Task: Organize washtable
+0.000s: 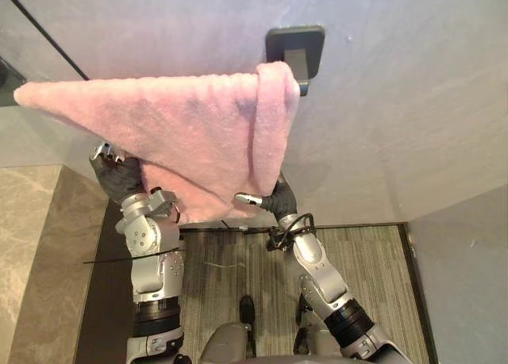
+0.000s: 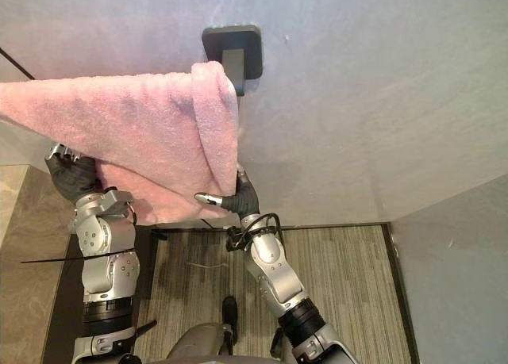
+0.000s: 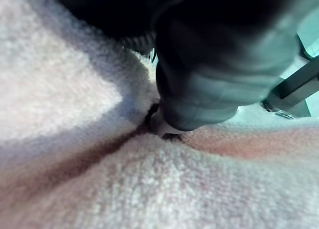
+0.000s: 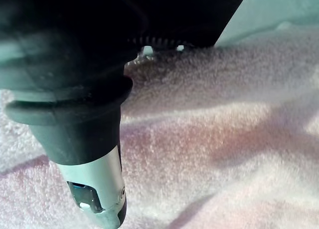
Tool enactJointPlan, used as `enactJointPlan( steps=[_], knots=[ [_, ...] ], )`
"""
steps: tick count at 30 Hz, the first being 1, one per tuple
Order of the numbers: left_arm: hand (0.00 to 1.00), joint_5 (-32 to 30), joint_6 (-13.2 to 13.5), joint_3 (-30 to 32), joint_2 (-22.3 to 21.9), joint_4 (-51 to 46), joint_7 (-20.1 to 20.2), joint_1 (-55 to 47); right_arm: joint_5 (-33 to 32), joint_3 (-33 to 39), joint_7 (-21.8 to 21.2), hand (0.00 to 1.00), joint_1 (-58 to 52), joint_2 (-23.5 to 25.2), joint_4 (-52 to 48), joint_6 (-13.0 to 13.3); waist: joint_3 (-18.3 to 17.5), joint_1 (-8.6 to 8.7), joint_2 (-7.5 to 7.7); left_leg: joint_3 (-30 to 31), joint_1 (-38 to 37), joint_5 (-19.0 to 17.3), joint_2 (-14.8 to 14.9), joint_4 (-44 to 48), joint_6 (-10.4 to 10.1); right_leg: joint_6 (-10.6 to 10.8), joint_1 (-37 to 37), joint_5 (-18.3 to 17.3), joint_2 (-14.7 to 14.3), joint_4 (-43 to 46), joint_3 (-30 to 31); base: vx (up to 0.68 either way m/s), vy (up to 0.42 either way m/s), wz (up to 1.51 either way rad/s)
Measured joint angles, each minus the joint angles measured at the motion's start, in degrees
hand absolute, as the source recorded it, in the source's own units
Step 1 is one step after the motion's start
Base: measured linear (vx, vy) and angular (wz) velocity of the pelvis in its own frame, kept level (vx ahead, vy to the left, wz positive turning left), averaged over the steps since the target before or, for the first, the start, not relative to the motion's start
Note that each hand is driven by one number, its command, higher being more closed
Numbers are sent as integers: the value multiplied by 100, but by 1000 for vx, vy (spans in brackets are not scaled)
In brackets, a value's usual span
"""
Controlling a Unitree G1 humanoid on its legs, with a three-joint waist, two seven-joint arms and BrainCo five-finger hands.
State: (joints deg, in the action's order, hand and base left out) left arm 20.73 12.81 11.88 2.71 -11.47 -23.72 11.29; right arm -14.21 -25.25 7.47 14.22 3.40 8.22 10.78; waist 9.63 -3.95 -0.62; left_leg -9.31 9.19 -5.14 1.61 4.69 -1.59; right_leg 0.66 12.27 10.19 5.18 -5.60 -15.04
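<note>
Up close in both wrist views: pink fluffy terry towel [image 3: 75,179], pressed close against each hand. Hangs spread along the grey wall, presumably over a rail hidden beneath it, right end doubled over just beside the dark square wall bracket [image 1: 295,51]. Left robot hand [image 1: 119,178] up at the lower hem on the left side, partly tucked behind the cloth; cannot tell whether clamped on it or merely resting against it. Right robot hand [image 1: 276,199] up under the doubled right end, touching the hem; grip likewise impossible to tell.

Judged well along for the towel part: already on the wall rather than lying about. Left to do, by the look of it: evening out the slanted, bunched lower edge, flattening the doubled end, then letting go. Nothing to be said from here of the rest of the washtable.
</note>
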Motion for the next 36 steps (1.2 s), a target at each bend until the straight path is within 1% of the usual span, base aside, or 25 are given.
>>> enactJointPlan(
  steps=[4, 9, 15, 22, 25, 26, 27, 29, 31, 36],
  knots=[
    [100, 0, 4, 78, 0, -212, -23, -1, 207, 149, 14, 100, 177, 0, 127, 0, 53, -1, -34, -5, -15, 11, 0, -29, 7, 0, 1, 0, -3, 0, 6, 0, 0, 0],
    [100, -6, 20, 224, 0, -400, -28, 1, 210, 193, 14, 100, 217, 0, 223, -7, 55, -3, -36, -15, -58, 33, -3, -91, -4, 0, -6, 0, -6, 0, 21, 0, 0, -1],
    [100, -14, 39, 263, 12, -443, -25, 4, 205, 192, 9, 100, 283, 0, 223, -7, 58, -4, -40, -8, -127, 45, -9, -143, 0, 0, -39, 0, -5, 0, 43, 2, 2, -1],
    [100, -14, 40, 634, 22, -445, -40, 18, 203, -75, 1, 100, 484, 17, 252, -7, 89, -18, -92, 14, -198, 72, -9, -216, -8, 0, -87, 0, -8, 0, 27, 0, 0, 0],
    [100, -14, 53, 838, 25, -482, -160, 121, 201, -268, -3, 100, 642, 80, 478, -11, 91, -45, -97, 45, -204, 74, -9, -220, -10, 0, -105, 0, -8, 0, 1, 12, 15, 5],
    [100, -14, 84, 904, 34, -488, -173, 144, 201, -311, -14, 0, 657, 99, 480, -11, 92, -68, -97, 56, -204, 77, -8, -222, -12, 0, -108, 0, -8, 0, -8, 13, 17, 4],
    [100, -14, 116, 914, 41, -507, -207, 145, 195, -318, -13, 0, 659, 136, 480, -11, 93, -120, -100, 61, -204, 77, -7, -225, -13, 0, -108, 0, -9, 0, -11, 0, 0, 0],
    [100, -18, 116, 924, 41, -605, -271, 144, 176, -319, -13, 0, 700, 158, 506, -11, 115, -164, -104, 86, -196, 80, -7, -226, -17, 0, -113, 0, -7, 0, -35, 12, 15, 6],
    [100, -108, 153, 984, 53, -731, -270, 146, 140, -322, -6, 0, 812, 194, 546, -10, 193, -165, -105, 126, -196, 95, -8, -237, -40, 0, -128, 0, -2, 0, -65, 3, 18, 10],
    [100, -117, 152, 1028, 53, -731, -263, 144, 135, -315, 3, 0, 925, 224, 697, -12, 200, -167, -108, 139, -197, 99, -3, -257, -39, 0, -128, -1, -7, 0, -68, 1, 3, 1]
  ],
)
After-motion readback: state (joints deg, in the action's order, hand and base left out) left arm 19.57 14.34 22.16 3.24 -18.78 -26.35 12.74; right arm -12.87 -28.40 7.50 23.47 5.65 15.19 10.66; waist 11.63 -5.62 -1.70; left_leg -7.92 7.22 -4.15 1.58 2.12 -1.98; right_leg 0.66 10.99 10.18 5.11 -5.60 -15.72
